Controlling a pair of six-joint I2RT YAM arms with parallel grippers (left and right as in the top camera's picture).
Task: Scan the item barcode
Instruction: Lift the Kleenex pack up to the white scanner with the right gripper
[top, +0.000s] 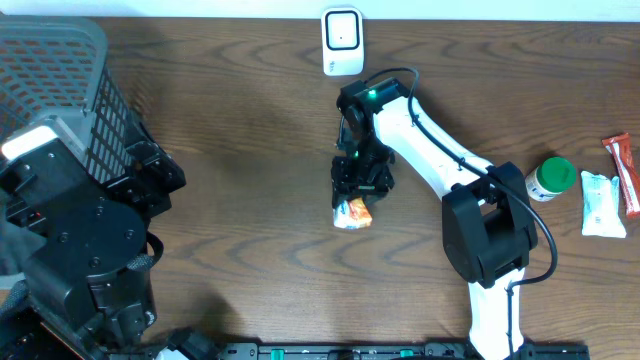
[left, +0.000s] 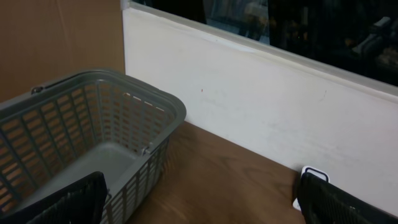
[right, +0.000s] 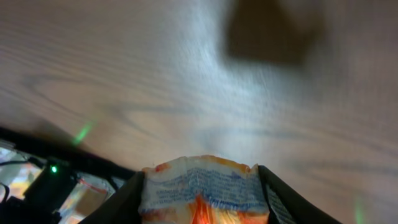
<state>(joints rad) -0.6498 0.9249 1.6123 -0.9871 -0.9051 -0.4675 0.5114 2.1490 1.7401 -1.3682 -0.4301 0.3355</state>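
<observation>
The item is a white and orange snack packet (top: 352, 213) with blue print, and my right gripper (top: 361, 181) is shut on it just above the table's middle. In the right wrist view the packet (right: 205, 193) fills the gap between the two black fingers (right: 124, 202), its crimped end pointing away from the camera. No barcode shows on it. The white scanner (top: 342, 42) stands at the table's far edge, beyond the packet. My left gripper (left: 205, 211) is open and holds nothing, up near the basket, with the scanner (left: 310, 180) partly hidden behind one finger.
A grey mesh basket (top: 60, 70) stands at the far left, its rim (left: 93, 81) close below the left wrist. At the right edge lie a green-lidded bottle (top: 550, 178), a white packet (top: 603, 203) and a red bar (top: 622, 172).
</observation>
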